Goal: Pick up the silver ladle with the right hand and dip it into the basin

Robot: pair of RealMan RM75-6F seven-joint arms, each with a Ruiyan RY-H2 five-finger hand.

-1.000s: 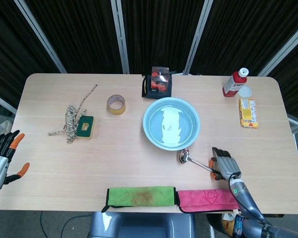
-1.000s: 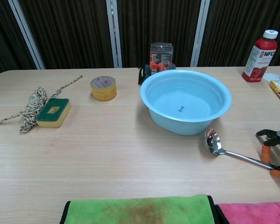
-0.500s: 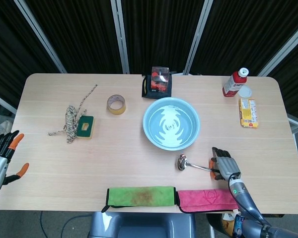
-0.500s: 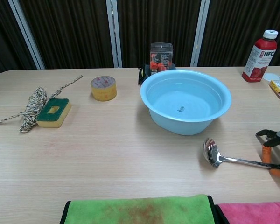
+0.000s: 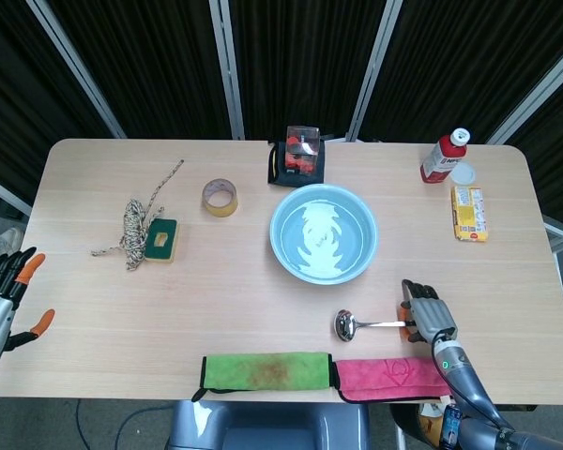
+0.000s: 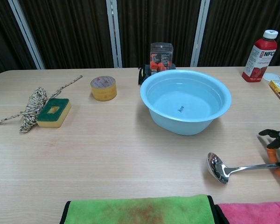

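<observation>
While the right robot hand (image 5: 426, 308) grips it, the silver ladle (image 6: 224, 170) lies outside the basin (image 6: 185, 101).

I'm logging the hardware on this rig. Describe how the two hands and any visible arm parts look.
The right hand is grey metal with black finger segments and orange fingertip pads; its grey wrist carries a small green light and runs into a dark arm section. The left hand, at the frame's left edge, has a pale grey palm, black fingers and orange tips. A dark cable shows along the right wrist.

The right hand (image 5: 429, 312) lies low at the table's near right, fingers closed on the ladle (image 5: 368, 325) handle. The left hand (image 5: 0, 302) hangs off the left edge, fingers spread, holding nothing.
</observation>
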